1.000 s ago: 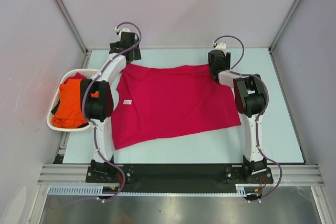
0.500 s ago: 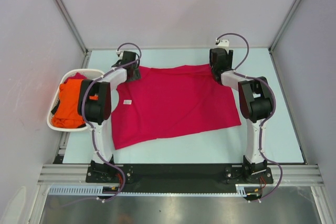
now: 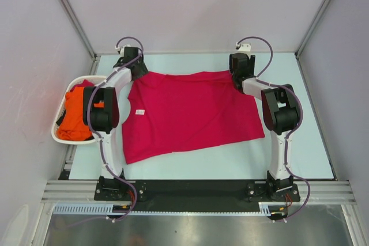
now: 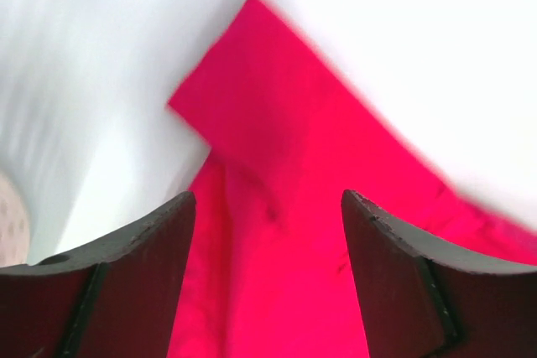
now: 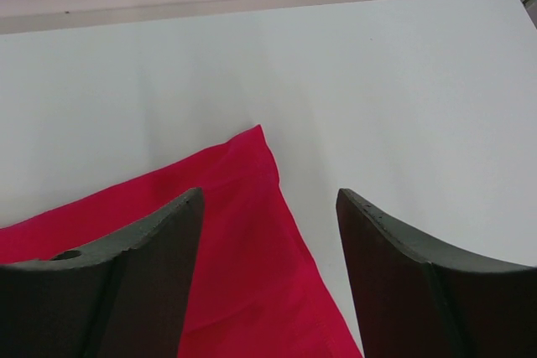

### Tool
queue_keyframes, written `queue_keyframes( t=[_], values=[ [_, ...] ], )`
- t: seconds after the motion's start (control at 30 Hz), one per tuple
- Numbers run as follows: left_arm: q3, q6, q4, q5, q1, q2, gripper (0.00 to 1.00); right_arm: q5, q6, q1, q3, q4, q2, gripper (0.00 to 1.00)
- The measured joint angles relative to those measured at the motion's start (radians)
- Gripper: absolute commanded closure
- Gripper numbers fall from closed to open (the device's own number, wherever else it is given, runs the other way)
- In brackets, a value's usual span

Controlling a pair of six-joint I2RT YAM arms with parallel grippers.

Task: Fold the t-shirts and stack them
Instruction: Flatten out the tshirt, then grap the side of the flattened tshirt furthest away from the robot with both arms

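Well, we begin at the near side. Both arms are fixed on the near side of the crimson t-shirt (image 3: 190, 113) and reach past it to its far edge, the left arm (image 3: 104, 113) along its left side and the right arm (image 3: 279, 110) along its right side. The crimson t-shirt itself lies spread open and almost flat on the bench (image 3: 230, 162), a little askew, with its near left corner closest to the arm bases. We see no fold in it yet. To the left of the crimson t-shirt stands the white basket (image 3: 56, 133), and the orange t-shirt (image 3: 75, 116) lies crumpled inside it. So we judge the task to be at its beginning: one shirt is laid out, no fold is made, nothing is stacked, and the orange one is not yet taken out.

At the far left corner of the crimson t-shirt, the left jaws are wide apart and point down at that corner. Red cloth shows between the fingers (image 4: 126, 274), but they close on nothing. That view is blurred, so we cannot tell if the tips touch the cloth. At the far right corner the right jaws also stand open, one finger above the red cloth and the other above bare bench. They hold nothing. We think both are placed to pinch the far edge.
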Motion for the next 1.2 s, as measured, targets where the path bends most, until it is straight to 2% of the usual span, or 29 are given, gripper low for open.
queue_keyframes(
  t=[0.3,0.47,0.7,0.9,1.2],
  values=[
    [0.265,-0.029,-0.097,0.04,0.03,0.151,0.26,-0.015,0.013,-0.006,0.028,-0.054,0.004,0.3],
    [0.277,-0.035,-0.142,0.046,0.03,0.156,0.25,-0.085,0.112,-0.038,0.109,-0.18,0.015,0.31],
    [0.277,-0.035,-0.175,0.047,0.03,0.157,0.25,-0.296,0.278,-0.163,0.188,-0.333,0.049,0.33],
    [0.267,-0.034,-0.173,0.046,0.031,0.156,0.25,-0.552,0.431,-0.257,0.203,-0.393,0.091,0.36],
    [0.23,-0.034,-0.174,0.046,0.034,0.156,0.25,-0.768,0.546,-0.266,0.166,-0.389,0.093,0.37]
  ],
)
